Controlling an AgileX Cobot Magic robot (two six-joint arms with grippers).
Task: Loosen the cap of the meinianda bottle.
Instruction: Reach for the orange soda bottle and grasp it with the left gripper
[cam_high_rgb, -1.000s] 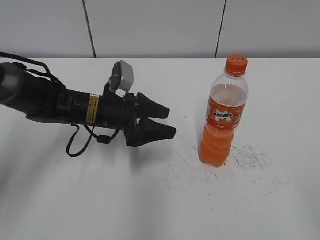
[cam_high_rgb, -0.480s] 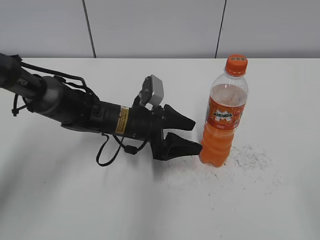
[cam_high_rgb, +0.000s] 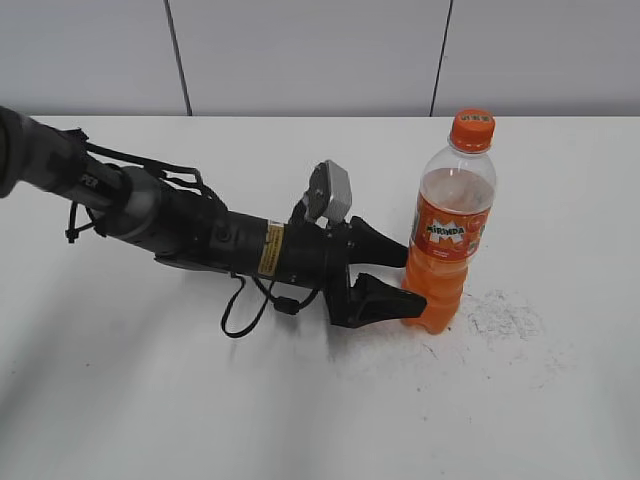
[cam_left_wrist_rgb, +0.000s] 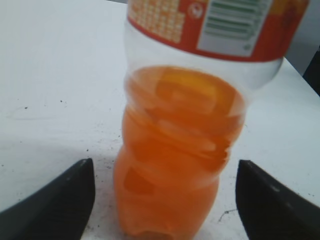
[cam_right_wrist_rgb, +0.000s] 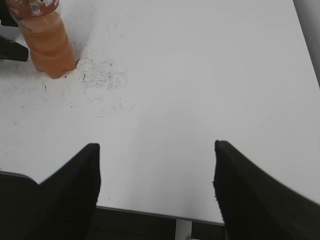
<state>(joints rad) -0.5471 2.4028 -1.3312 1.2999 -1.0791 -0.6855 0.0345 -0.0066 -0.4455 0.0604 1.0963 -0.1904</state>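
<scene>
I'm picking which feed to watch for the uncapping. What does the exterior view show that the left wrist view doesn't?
Only the exterior view shows the cap on the upright meinianda bottle, the logo side of its label, and the left arm reaching in low. Only the left wrist view shows the label's back panel. Both show the left tool open at the bottle's lower body, the orange drink and the white table.

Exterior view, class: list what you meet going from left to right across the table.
Left arm → wrist camera → left gripper → bottle → scuffed patch.
</scene>
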